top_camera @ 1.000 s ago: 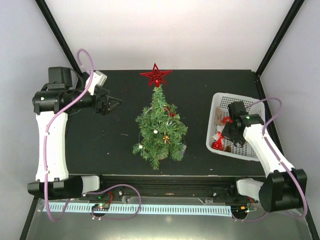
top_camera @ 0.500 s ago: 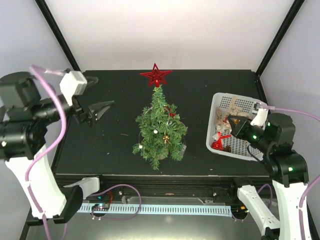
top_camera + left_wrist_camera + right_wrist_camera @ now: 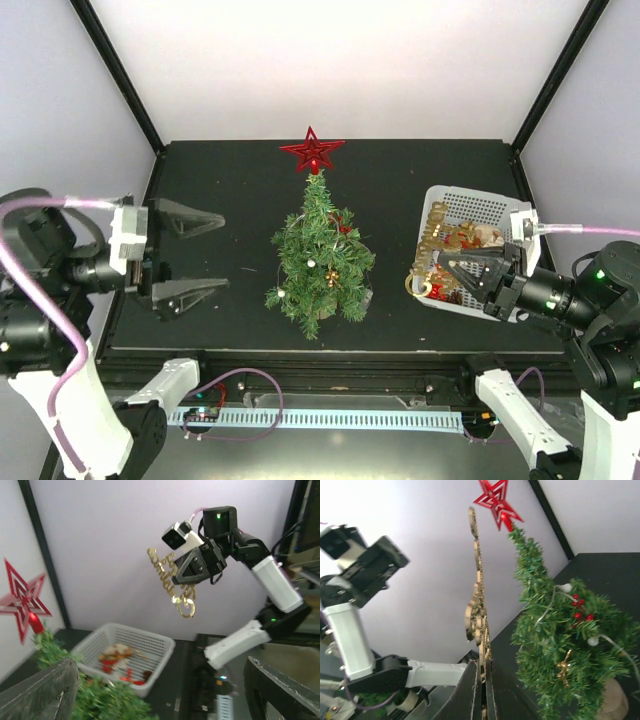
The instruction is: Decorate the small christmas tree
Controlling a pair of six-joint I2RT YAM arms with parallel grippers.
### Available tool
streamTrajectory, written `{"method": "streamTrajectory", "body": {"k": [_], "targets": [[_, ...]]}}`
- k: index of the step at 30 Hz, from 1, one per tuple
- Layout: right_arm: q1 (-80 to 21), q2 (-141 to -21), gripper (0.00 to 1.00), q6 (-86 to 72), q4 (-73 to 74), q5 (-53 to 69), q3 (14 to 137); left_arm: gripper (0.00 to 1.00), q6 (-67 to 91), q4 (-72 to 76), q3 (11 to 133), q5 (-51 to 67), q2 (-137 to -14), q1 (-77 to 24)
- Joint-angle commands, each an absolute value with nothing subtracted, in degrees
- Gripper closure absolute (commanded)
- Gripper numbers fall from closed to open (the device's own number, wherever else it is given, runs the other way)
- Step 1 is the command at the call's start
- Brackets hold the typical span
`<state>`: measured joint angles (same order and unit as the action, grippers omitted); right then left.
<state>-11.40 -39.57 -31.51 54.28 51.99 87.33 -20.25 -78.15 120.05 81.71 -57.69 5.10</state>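
Right gripper (image 3: 483,666) raised, pinching gold lettering (image 3: 474,620) — aloft

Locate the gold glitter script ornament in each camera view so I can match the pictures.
Top external: gold script ornament at right, over the white basket's left rim, held in the right claw.
Left wrist: upper centre, against the wall, at that claw's tip.
Right wrist: centre, edge-on, rising from the shut claw.
Shared landmark: the red star atop the small christmas tree.

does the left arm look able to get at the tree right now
Probably yes: the left gripper stands open, facing the small christmas tree, with nothing on the table between them. The right gripper, holding a gold ornament, is off by the basket.
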Motion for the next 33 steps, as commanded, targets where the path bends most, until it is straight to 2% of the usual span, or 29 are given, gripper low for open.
{"method": "streamTrajectory", "body": {"k": [1, 7, 13, 15, 16, 17, 22, 28, 30, 33], "targets": [[-12.08, -38.46, 0.99, -34.71, 53.06, 57.46, 87.76, 0.11, 3.71, -56.16, 107.05, 97.48, -56.07, 4.32], [-12.17, -40.42, 0.99, -34.7, 53.7, 54.86, 89.17, 0.05, 27.67, -24.55, 94.78, 99.46, -53.81, 4.23], [-12.64, -49.75, 0.99, -28.45, 65.84, 47.67, 100.75, 0.03, 42.23, -2.66, 91.08, 99.4, -53.57, 4.2], [-14.22, -51.49, 0.99, -28.02, 67.66, 47.37, 102.75, 0.02, 54.45, 16.06, 87.72, 100.83, -53.6, 3.86], [-15.29, -52.37, 0.99, -27.68, 68.74, 46.93, 103.78, 0.01, 64.75, 30.08, 85.62, 101.03, -53.88, 3.56], [-16.34, -53.23, 0.99, -27.42, 69.53, 46.88, 104.52, 0.01, 70.17, 35.98, 84.95, 101.13, -54.04, 3.26], [-20.56, -55.99, 0.99, -30.53, 66.4, 47.58, 110.45, 0.01, 72.42, 42.52, 85.39, 100.94, -54.41, 1.95], [-20.56, -59.78, 0.99, -42.85, 47.77, 53.53, 117.25, 0.01, 72.46, 45.49, 92.33, 99.32, -56.19, 3.22], [-20.59, -61.1, 0.99, -47.53, 42.06, 54.01, 117.63, 0.01, 69.37, 39.85, 97.51, 97.3, -57.66, 5.47], [-20.64, -64.2, 0.99, -48.68, 41.06, 52.46, 120.35, 0.01, 53.76, 17.83, 107.43, 93.39, -59.3, 8.97]]}}
